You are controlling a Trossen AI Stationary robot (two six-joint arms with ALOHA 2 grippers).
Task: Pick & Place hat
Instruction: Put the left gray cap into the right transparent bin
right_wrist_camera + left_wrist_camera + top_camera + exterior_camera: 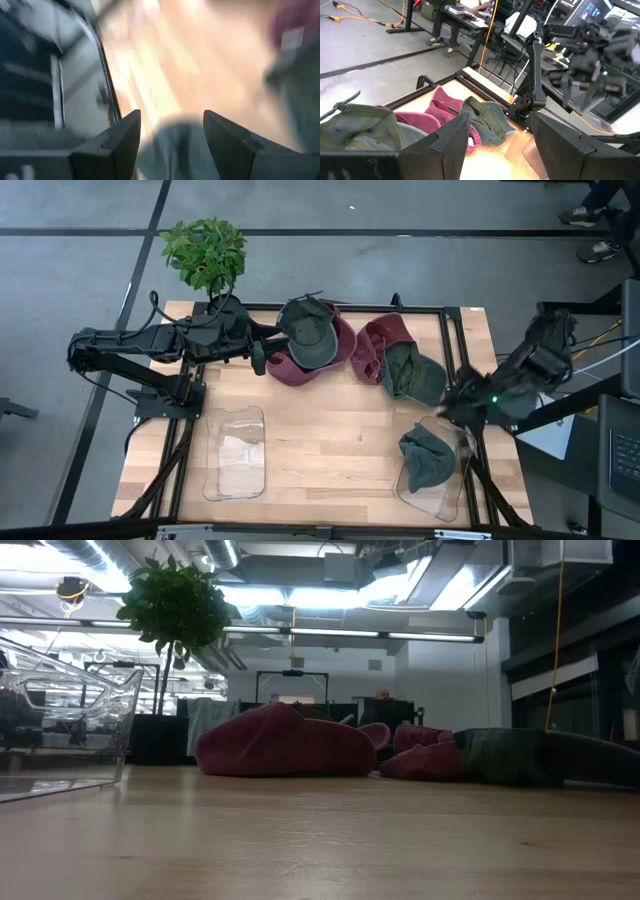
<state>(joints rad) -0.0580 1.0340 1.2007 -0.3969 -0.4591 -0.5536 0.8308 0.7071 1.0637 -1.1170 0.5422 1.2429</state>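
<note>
1. Dark right claw (462,402) hangs with fingers spread above the right bin (449,492), gripping nothing; a green hat (428,458) lies inside.
2. Left claw (262,356), fingers apart, sits beside a green cap (307,330) on maroon hats (345,345).
3. One hat looks placed; several remain on the counter (330,440), and the left bin (235,452) holds none.
4. Heavy blur hides the right wrist view's detail.

Two dark, near-black arms of jointed segments, matte housings with rounded joints. Loose black cables looping off the left arm (150,345) — one arcing above its upper link. A small green light glowing on the right arm (520,375) near the wrist. Broad, flat, angular black fingers (447,140) on the left gripper (500,145); right gripper (170,137) alike — wedge-shaped, plain.
</note>
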